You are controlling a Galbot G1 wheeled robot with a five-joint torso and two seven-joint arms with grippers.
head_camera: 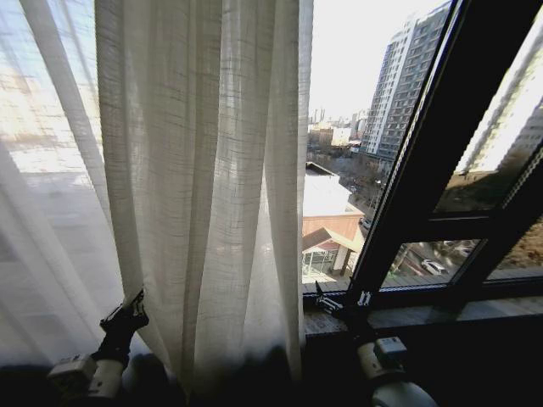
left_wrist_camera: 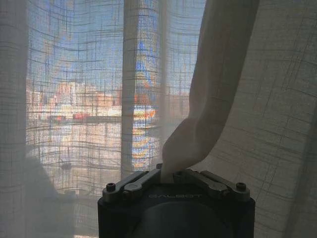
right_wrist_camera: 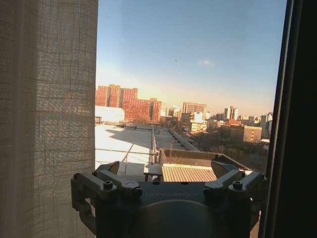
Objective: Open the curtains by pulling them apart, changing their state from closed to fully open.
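Curtains [head_camera: 204, 186]: sheer, coarse-weave, long pleats, bunched left of bare glass. You'll note left end effector [head_camera: 129, 309] pinching a fabric fold low down; its wrist cam shows cloth clamped. Right end effector [right_wrist_camera: 168, 171] spread wide, empty, near dark window frame [head_camera: 441, 144].

My left arm reaches up and forward at the lower left of the head view, its gripper [head_camera: 131, 307] raised with the jaws closed tight on a pinched fold of fabric. My right arm stretches forward at the lower right, wrist level, its gripper [head_camera: 342, 300] held out with both fingers spread apart, gripping nothing.
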